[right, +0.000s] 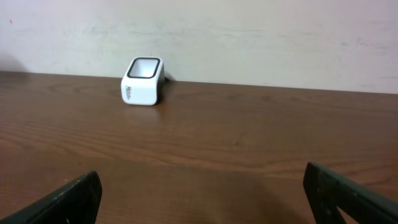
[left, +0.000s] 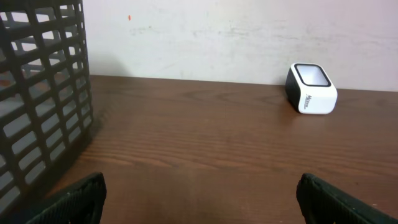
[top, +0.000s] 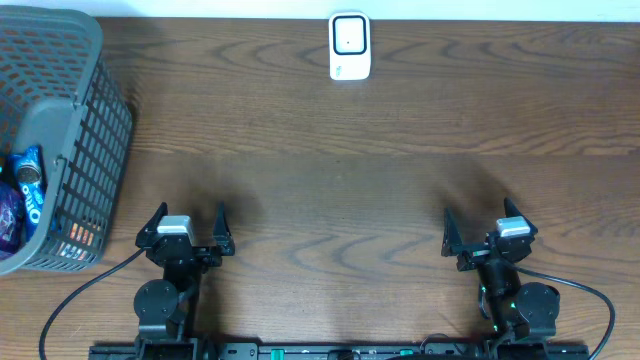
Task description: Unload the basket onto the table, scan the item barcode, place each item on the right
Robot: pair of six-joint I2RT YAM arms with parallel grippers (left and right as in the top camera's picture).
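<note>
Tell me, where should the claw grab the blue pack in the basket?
Probably from straight above, pinching across the narrow width of the blue pack. The tall mesh walls of the basket block any sideways approach; only its open top leaves the pack reachable. The left claw, open, sits nearest.

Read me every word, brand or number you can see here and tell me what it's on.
Only one word reads clearly.
On the scanner: small dark print on its side, too small to read.
On the blue packet in the basket: white lettering reading "Oreo".
On the orange patch low in the basket: blurred.
</note>
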